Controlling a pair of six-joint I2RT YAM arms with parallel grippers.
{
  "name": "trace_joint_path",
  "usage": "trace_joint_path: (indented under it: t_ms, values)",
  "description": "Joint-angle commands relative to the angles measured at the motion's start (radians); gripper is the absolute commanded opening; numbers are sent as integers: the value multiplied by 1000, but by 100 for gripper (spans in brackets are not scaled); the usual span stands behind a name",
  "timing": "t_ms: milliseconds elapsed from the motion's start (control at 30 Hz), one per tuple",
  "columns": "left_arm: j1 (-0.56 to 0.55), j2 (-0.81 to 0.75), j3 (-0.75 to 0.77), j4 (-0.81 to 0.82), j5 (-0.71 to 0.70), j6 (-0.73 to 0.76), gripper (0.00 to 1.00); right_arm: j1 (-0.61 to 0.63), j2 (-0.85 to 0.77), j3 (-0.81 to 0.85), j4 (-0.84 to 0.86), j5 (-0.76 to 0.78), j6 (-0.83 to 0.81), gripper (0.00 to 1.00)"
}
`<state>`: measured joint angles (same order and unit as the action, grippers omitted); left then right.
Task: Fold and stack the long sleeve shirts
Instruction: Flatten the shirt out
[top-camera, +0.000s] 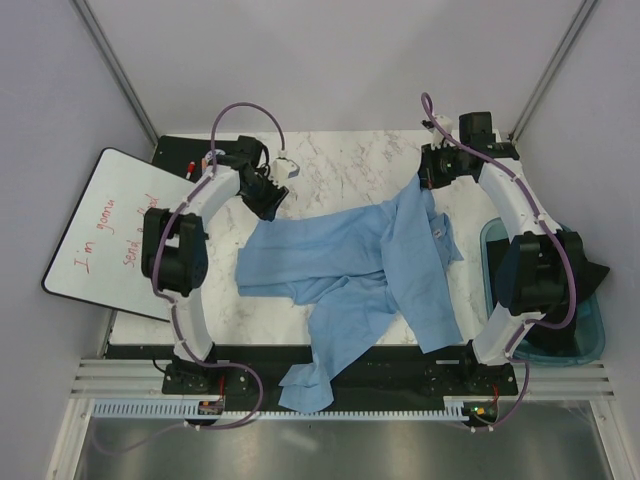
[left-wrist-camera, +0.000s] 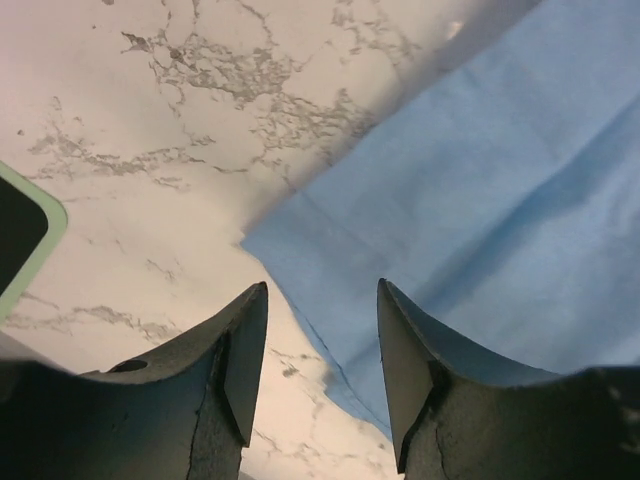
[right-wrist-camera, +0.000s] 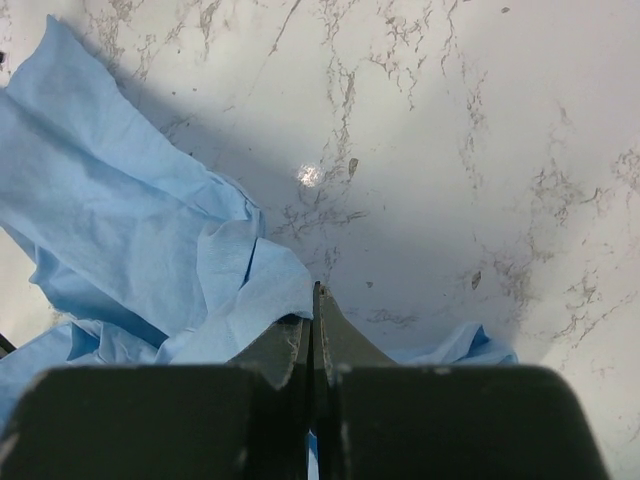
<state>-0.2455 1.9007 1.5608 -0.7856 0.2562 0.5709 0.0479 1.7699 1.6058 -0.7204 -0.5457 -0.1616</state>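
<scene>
Two pincers are in view. The left pincer (top-camera: 272, 196) is released, its jaws standing apart with nothing between them, hanging over the marbled tabletop (top-camera: 350, 160). Just ahead of its right finger lies a corner edge of the long sleeve shirts (top-camera: 350, 265). These form a single rumpled light-blue spread, and whether it is one garment or more cannot be told. The right pincer (top-camera: 432, 178) is clenched on a fold of that cloth. In its own wrist view the blue gathers against both sides of the closed fingers (right-wrist-camera: 325, 320), with a sliver of it caught between them. From the right pincer the cloth runs toward the arm bases and across to the left pincer, and one end droops over the near edge of the tabletop. One whiteboard (top-camera: 100, 225) with red writing leans outboard of the left pincer. One teal bin (top-camera: 596, 330) sits outboard of the right pincer, partly hidden by the right arm.
</scene>
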Motion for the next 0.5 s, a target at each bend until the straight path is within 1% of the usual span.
trace_joint_path:
  t_ms: [0, 133, 367, 467]
  values:
    - [14, 136, 120, 8, -35, 136, 54, 9, -4, -4, -4, -31, -19, 0]
    - [15, 210, 172, 8, -51, 187, 54, 15, -4, -1, -11, -25, -26, 0]
    - [15, 296, 183, 11, -80, 216, 54, 21, 2, 2, -14, -16, -29, 0]
    - [14, 308, 167, 11, -83, 228, 52, 20, 3, 5, -17, -11, -30, 0]
